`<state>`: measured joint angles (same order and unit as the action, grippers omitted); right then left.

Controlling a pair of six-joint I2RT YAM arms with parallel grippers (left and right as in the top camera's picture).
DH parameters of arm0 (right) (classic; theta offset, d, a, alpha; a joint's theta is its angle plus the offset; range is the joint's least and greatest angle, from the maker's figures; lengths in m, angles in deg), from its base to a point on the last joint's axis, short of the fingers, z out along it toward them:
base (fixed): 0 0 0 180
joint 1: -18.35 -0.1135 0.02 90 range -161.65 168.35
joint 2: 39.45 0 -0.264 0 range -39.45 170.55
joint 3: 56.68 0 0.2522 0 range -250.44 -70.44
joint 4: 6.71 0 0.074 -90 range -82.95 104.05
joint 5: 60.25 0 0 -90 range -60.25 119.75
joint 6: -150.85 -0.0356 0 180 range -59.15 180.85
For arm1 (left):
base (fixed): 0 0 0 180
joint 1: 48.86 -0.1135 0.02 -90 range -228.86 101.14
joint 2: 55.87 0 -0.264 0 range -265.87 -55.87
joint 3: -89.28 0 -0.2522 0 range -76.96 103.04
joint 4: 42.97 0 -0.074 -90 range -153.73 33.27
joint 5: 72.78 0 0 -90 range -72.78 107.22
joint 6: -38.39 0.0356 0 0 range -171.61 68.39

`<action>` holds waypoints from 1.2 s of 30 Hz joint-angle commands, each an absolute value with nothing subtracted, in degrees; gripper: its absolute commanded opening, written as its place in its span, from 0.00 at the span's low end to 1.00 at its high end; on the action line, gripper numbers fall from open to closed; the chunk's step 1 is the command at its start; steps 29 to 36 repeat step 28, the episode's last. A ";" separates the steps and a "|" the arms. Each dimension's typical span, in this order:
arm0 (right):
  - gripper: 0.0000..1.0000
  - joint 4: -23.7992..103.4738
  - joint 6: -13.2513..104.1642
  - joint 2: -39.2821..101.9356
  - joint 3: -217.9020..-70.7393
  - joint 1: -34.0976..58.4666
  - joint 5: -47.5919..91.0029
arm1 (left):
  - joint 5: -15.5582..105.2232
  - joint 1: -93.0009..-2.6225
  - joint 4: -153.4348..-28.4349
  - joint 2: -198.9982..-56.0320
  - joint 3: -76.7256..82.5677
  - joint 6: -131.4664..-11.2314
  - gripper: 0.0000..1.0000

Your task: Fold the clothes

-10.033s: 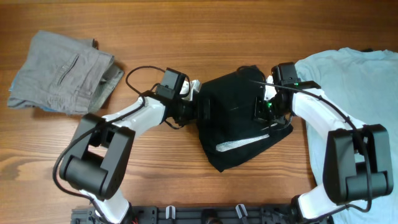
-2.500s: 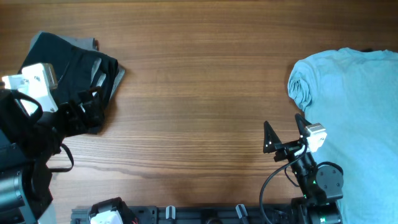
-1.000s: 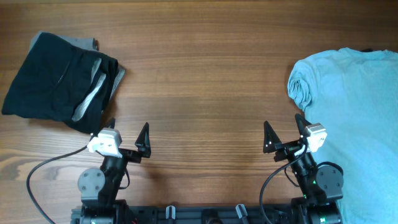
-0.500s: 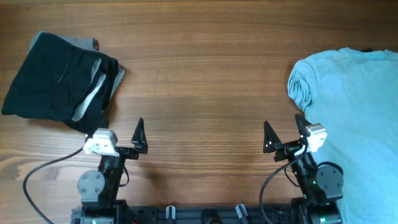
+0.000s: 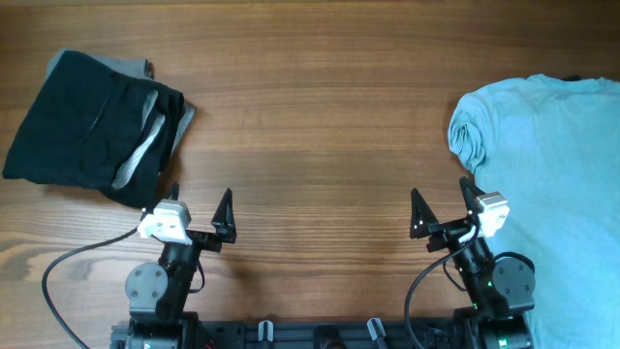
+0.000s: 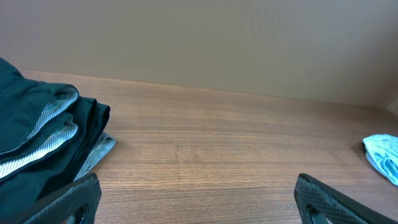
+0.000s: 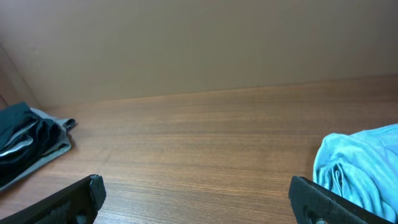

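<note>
The left gripper (image 5: 200,202) stands with its jaws spread wide and nothing between them, high over the near edge of the wooden table (image 5: 320,116). The right gripper (image 5: 443,206) is just as wide and empty at the same edge. The black shorts (image 5: 82,121) lie folded at the table's far-left corner, with pale pocket lining (image 5: 140,150) showing. The grey shorts (image 5: 143,68) beneath them are almost wholly hidden. The light blue T-shirt (image 5: 552,165) is rumpled at the table's right side and cut off by the frame.
</note>
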<state>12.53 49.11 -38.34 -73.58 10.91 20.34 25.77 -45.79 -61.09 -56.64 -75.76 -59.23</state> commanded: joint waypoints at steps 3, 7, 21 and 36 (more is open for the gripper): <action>1.00 12.24 48.73 -38.87 -73.32 10.82 19.44 | 25.03 -45.48 -61.11 -56.21 -76.22 -59.36 1.00; 1.00 12.22 48.71 -38.87 -73.32 10.82 19.44 | 25.03 -45.48 -61.11 -56.23 -76.22 -59.36 1.00; 1.00 12.24 48.73 -38.87 -73.32 10.82 19.44 | 25.03 -45.48 -61.11 -56.25 -76.22 -59.36 1.00; 1.00 12.24 48.71 -38.87 -73.32 10.80 19.44 | 25.03 -45.48 -61.11 -56.25 -76.22 -59.36 1.00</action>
